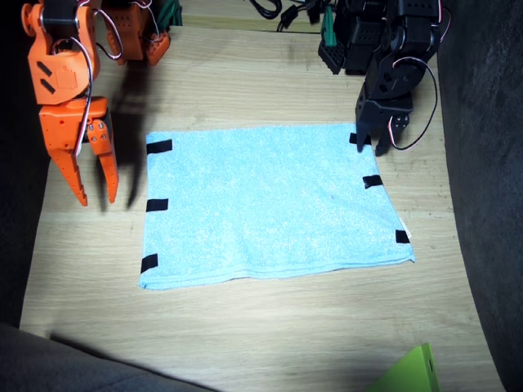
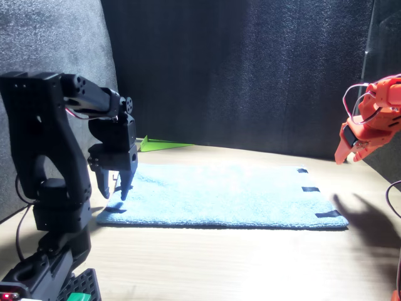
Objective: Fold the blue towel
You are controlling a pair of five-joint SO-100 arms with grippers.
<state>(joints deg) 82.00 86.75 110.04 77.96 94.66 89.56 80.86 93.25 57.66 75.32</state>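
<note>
The blue towel (image 1: 274, 204) lies flat on the wooden table, with black tape strips along its two short edges; its near long edge shows two layers. In the front view the blue towel (image 2: 225, 197) spreads across the middle. My right gripper (image 1: 96, 194), orange, hangs open above the bare table just beside the towel's short edge, and in the front view the right gripper (image 2: 348, 155) is raised clear of the surface. My left gripper (image 1: 369, 147), black, points down at the towel's far corner on the opposite side, slightly open, with the left gripper (image 2: 114, 192) tips just above the cloth and nothing held.
A green sheet (image 1: 411, 371) pokes in at the table's near edge, also seen as the green sheet (image 2: 161, 144) by the dark backdrop. Dark fabric walls close in the table's sides. Cables and arm bases (image 1: 343, 33) stand along the far edge.
</note>
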